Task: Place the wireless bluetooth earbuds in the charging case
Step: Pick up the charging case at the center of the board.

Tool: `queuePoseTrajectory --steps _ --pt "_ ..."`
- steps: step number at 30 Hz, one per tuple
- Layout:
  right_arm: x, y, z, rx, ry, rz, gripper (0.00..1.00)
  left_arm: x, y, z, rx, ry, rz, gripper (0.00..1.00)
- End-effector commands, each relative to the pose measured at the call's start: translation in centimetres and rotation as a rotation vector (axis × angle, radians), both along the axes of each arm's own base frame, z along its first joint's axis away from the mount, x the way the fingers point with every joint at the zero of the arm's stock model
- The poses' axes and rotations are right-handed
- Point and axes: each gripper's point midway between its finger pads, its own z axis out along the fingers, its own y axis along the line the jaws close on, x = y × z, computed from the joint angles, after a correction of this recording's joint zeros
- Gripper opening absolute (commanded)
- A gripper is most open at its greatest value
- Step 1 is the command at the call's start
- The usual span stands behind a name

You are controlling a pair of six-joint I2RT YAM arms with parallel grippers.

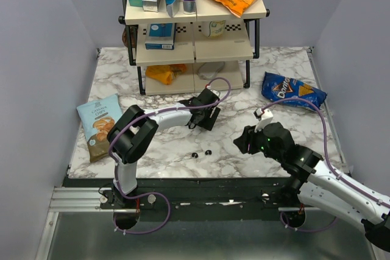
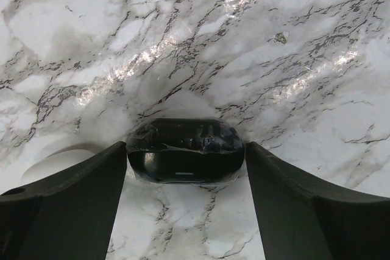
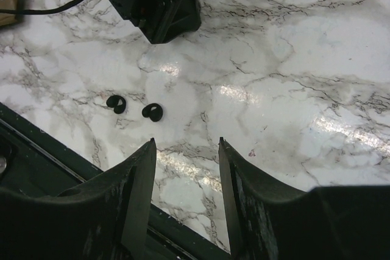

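Marble-veined bench (image 1: 164, 144) below a stocked shelf rack (image 1: 195, 35): one charging case in a grasp, two buds lying loose.

From above, the charging case (image 2: 183, 159) is hidden under the left tool (image 2: 186, 144). Only the left wrist view shows it: it sits on the marble with the tool clenched on it, one finger against each end and no gap visible. A pale oval patch (image 2: 58, 158) beside it is cut off by one finger, and I cannot tell what it is. The wireless bluetooth earbuds (image 3: 152, 111), two in number, lie side by side but apart on the bare bench near its front edge, between the two arms. The right tool (image 3: 186, 141) hangs released near them, with only marble between its fingers. The rack's top boxes run out of frame. One Doritos bag (image 1: 294, 91) lies at the right.
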Motion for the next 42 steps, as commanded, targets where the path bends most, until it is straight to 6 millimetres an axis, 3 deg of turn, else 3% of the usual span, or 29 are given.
queuePoseTrajectory --steps 1,4,10,13,14,16,17,19,20,21,22,23,24,25,26,27,28,29,30,31,32,34,36,42 --pt "0.0 -0.7 -0.7 -0.019 0.010 -0.028 0.54 -1.2 1.9 -1.6 0.096 0.045 0.029 0.82" --pt "0.0 -0.7 -0.5 -0.015 0.005 -0.029 0.54 -1.4 2.0 -1.7 0.097 0.046 0.027 0.76" --pt "0.0 -0.8 -0.6 -0.018 0.006 -0.030 0.54 -1.7 2.1 -2.1 0.094 0.046 0.010 0.54" --pt "0.0 -0.7 -0.2 -0.011 0.002 -0.031 0.54 -1.7 1.9 -1.6 0.062 0.025 0.001 0.36" --pt "0.2 -0.7 -0.1 -0.007 0.001 -0.041 0.54 -1.2 1.4 -0.4 0.024 -0.014 0.002 0.23" --pt "0.4 -0.6 1.0 0.011 -0.009 -0.054 0.54 -1.2 1.3 0.6 -0.012 -0.049 -0.007 0.12" --pt "0.6 -0.6 1.6 0.025 -0.014 -0.064 0.54 -0.6 0.7 2.9 -0.069 -0.109 -0.006 0.01" --pt "1.2 -0.5 3.5 0.052 -0.043 -0.085 0.54 -0.6 0.9 4.7 -0.115 -0.161 -0.006 0.00" --pt "1.3 -0.4 4.3 0.063 -0.056 -0.089 0.54 -0.2 0.4 7.8 -0.188 -0.240 -0.005 0.00" --pt "1.6 -0.4 4.8 0.062 -0.063 -0.099 0.55 -0.2 0.5 9.3 -0.226 -0.279 -0.002 0.00" --pt "1.9 -0.1 6.5 0.081 -0.089 -0.094 0.56 -0.9 1.0 9.4 -0.250 -0.289 0.000 0.00" --pt "2.1 0.2 7.1 0.079 -0.103 -0.083 0.56 -0.9 0.4 13.4 -0.372 -0.382 -0.015 0.00" --pt "2.2 0.8 7.6 0.078 -0.110 -0.057 0.57 -1.4 0.4 14.8 -0.431 -0.422 -0.021 0.00" --pt "2.2 1.4 8.2 0.080 -0.118 -0.022 0.58 -2.6 1.3 13.6 -0.449 -0.429 -0.027 0.00" --pt "2.3 2.1 10.1 0.086 -0.158 0.027 0.59 -3.2 1.0 18.3 -0.597 -0.557 -0.038 0.00" --pt "1.7 3.0 10.7 0.097 -0.152 0.096 0.62 -4.1 1.0 19.2 -0.655 -0.597 -0.066 0.00" --pt "1.6 3.9 10.6 0.077 -0.135 0.140 0.63 -5.6 1.8 17.2 -0.663 -0.599 -0.093 0.00" --pt "1.7 4.4 12.4 0.084 -0.163 0.171 0.64 -6.7 1.7 21.1 -0.790 -0.728 -0.140 0.00" --pt "1.0 5.1 12.4 0.085 -0.138 0.224 0.66 -7.6 1.9 21.3 -0.805 -0.773 -0.178 0.00" --pt "1.0 5.5 12.7 0.085 -0.135 0.242 0.67 -8.3 2.4 19.9 -0.796 -0.778 -0.190 0.00" --pt "0.9 5.8 13.1 0.089 -0.141 0.259 0.68 -9.0 2.6 21.0 -0.827 -0.817 -0.210 0.00" --pt "0.6 6.4 14.6 0.114 -0.160 0.302 0.71 -10.3 2.5 20.2 -0.796 -0.844 -0.285 0.00" --pt "0.1 7.0 15.3 0.113 -0.157 0.354 0.78 -11.7 2.2 20.9 -0.810 -0.889 -0.337 0.00" --pt "-0.2 8.5 13.5 0.025 -0.073 0.423 0.83 -13.1 2.4 21.6 -0.735 -1.014 -0.433 0.00"
